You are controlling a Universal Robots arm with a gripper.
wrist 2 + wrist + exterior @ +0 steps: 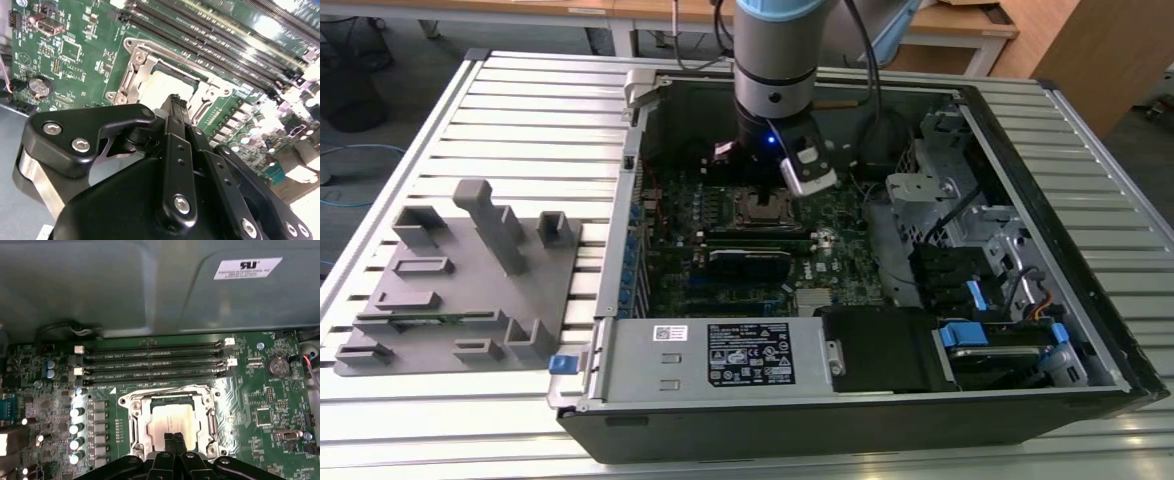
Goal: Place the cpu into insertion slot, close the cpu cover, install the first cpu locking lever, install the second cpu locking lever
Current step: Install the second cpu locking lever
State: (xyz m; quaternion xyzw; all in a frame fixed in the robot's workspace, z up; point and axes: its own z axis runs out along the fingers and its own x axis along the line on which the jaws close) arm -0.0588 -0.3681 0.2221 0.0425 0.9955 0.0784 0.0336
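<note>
Hovering over the open computer case (1067,250), the gripper (173,439) sits just above the insertion slot (172,422) on the green motherboard (260,405). Fingers (176,112) are pressed together, nothing between them. The cpu (172,421) lies in the slot, pale metal top showing through the cpu cover (139,426), which lies down around it. Memory slots (150,365) run beside the socket. A grey fixture block (467,290) rests well apart on the table (534,100).
</note>
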